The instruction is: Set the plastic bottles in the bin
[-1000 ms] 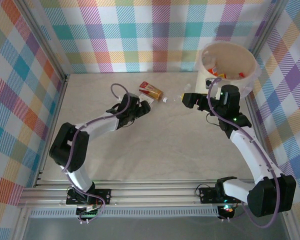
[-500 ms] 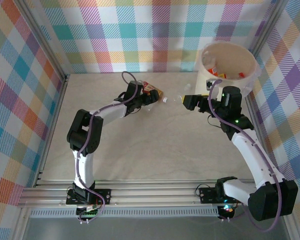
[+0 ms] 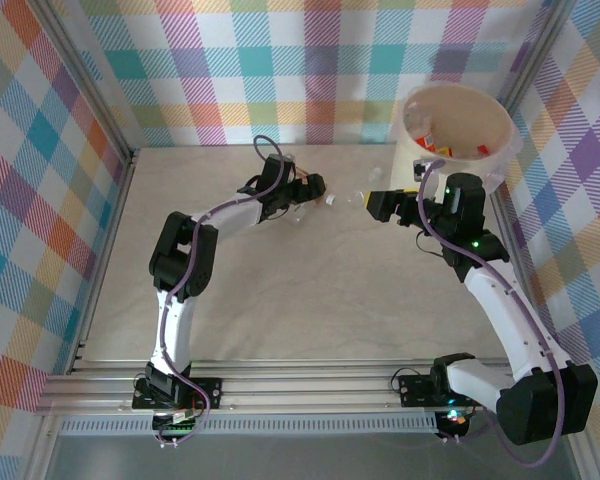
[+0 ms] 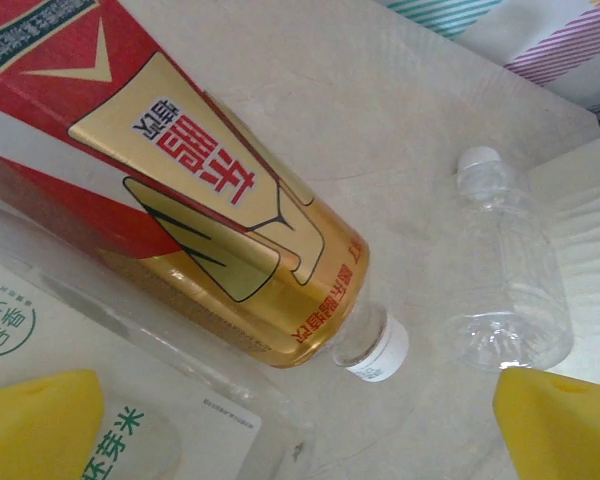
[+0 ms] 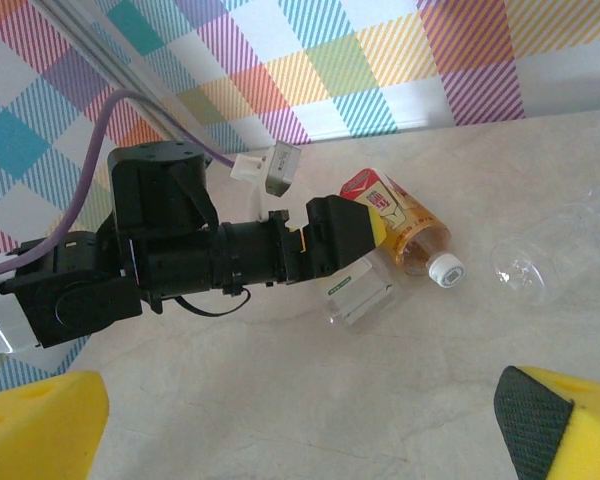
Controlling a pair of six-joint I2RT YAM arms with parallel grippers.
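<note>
**Desk:** What are the hands doing here?

**Photographer:** The left hand (image 3: 305, 189) is hanging wide open and holding nothing, low over the far middle of the tabletop (image 3: 310, 300). Its yellow pads (image 4: 40, 425) are framing a clear bottle with a green-and-white label (image 4: 120, 400), which is lying flat between them in the left wrist view. Just beyond it, a red-and-gold bottle (image 4: 230, 220) is lying on its side, white cap pointing toward the right edge. A bare clear bottle (image 4: 505, 290) is lying near that cap, apart from it.

**Desk:** And the right hand?

**Photographer:** The right hand (image 3: 382, 204) is hovering well above the bare clear bottle, equally wide and gripping nothing. Behind it the bin (image 3: 475, 120) is sitting in the far right corner, with a few bottles (image 3: 435, 148) already lying inside.

**Desk:** So which step is in hand?

**Photographer:** By my reading, a pick-up is being set up, with three bottles waiting on the tabletop. The left hand is needing to settle lower and close across the green-labelled bottle's body without nudging the red-and-gold bottle, then carry it rightward over the bin's rim. The right hand is looking best placed for the bare one.
</note>
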